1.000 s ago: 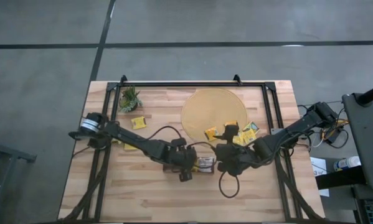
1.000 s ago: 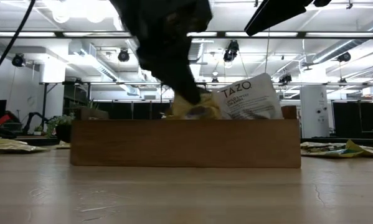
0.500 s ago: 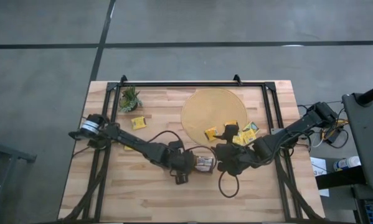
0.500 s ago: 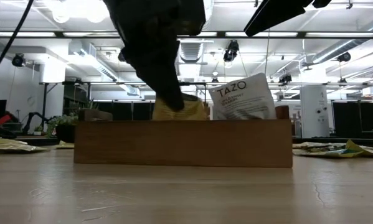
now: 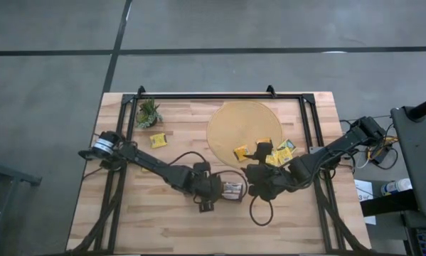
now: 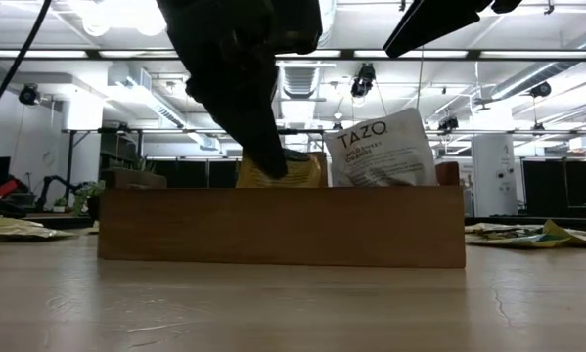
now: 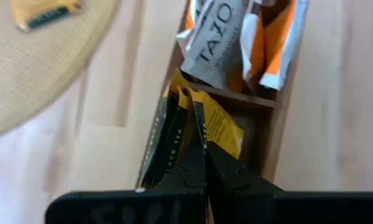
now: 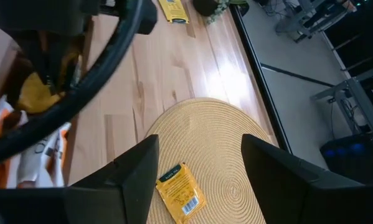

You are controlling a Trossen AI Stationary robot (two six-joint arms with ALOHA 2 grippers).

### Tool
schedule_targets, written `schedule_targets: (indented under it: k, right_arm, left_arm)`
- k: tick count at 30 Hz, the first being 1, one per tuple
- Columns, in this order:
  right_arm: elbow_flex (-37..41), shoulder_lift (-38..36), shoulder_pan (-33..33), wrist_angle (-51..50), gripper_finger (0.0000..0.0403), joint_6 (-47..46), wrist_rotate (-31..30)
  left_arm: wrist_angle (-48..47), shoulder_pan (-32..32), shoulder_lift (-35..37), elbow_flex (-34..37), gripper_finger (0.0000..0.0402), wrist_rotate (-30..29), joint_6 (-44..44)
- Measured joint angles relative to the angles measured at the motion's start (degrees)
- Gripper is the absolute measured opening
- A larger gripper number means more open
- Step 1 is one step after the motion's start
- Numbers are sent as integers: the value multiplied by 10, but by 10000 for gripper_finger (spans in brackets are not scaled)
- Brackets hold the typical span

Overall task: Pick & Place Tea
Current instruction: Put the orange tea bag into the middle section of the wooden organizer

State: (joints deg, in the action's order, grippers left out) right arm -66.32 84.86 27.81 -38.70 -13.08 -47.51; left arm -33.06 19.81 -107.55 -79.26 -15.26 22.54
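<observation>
- I take the dark brown wooden tray (image 5: pixel 230 190) as my landmark; it lies on the desk (image 5: pixel 163 227), on the side of the round woven mat (image 5: pixel 242 126) that is toward the front edge.
- My left gripper (image 7: pixel 202 163) is over the tray, at the end away from the right arm. Its fingers (image 7: pixel 185 169) are pressed together and they pinch the top edge of a yellow tea sachet (image 7: pixel 218 127).
- This yellow tea sachet stands upright inside the tray. In the low view I see the yellow tea sachet (image 6: pixel 285 171) rising above the tray wall (image 6: pixel 283 227), with the left gripper (image 6: pixel 263 156) coming down on it from above.
- Beside it, in the next compartment of the tray, a white sachet with the word TAZO (image 6: pixel 379 149) stands and leans a little. From the left wrist view, white-and-orange sachets (image 7: pixel 270 40) are packed there as well.
- My right gripper (image 8: pixel 198 168) is just beside the tray, at the end toward the right arm. Its fingers (image 8: pixel 139 165) are partly open and nothing is between them.
- Past the right gripper, one yellow sachet (image 8: pixel 178 188) lies flat on the mat.
- More sachets (image 5: pixel 278 153) lie at the mat's edge, well apart from the tray, and one single sachet (image 5: pixel 156 140) lies near the small green plant (image 5: pixel 148 112).
</observation>
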Motion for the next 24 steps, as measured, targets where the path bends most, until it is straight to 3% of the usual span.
schedule_targets:
  k: [11,24]
  right_arm:
    - [0,0,0,0,224,0,0]
    - [0,0,0,0,224,0,0]
  left_arm:
    - [1,-1,0,-1,6,-9,-24]
    - [0,3,0,2,124,-14,-25]
